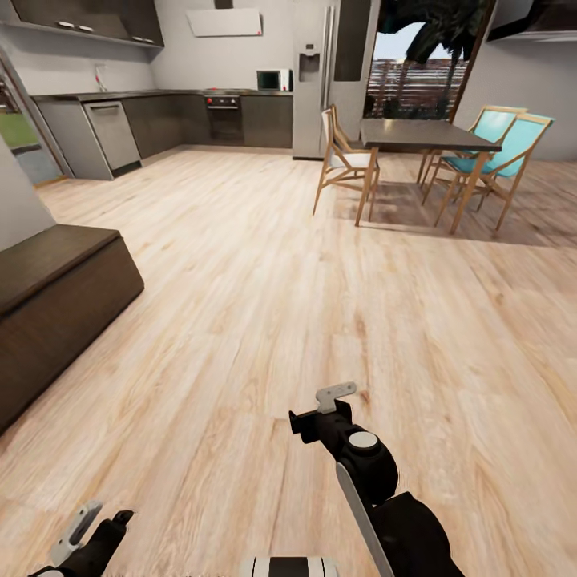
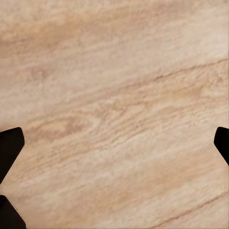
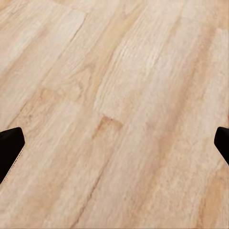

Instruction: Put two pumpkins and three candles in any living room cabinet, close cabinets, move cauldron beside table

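Pale wood floor (image 1: pixel 240 304) runs across the whole room beneath me. At far left stands a low dark-brown cabinet (image 1: pixel 56 296), flat-topped, its fronts flush and shut as far as I can see, well apart from both my arms. Beyond it, grey kitchen units (image 1: pixel 152 120) line the back wall with an oven (image 1: pixel 224 116) and a tall fridge (image 1: pixel 316 76). My left gripper (image 2: pixel 114 143) hangs low near the picture's lower left corner in the head view; its wrist view shows dark fingertips (image 2: pixel 9 145) at either edge, jaws spread wide over bare boards, holding nothing. My right gripper (image 3: pixel 114 145) hangs ahead of me, its jaws likewise wide apart and empty above the floor. At right, a dark dining table (image 1: pixel 425 135) stands with a wooden chair (image 1: pixel 344 160) and two turquoise chairs (image 1: pixel 501 148).
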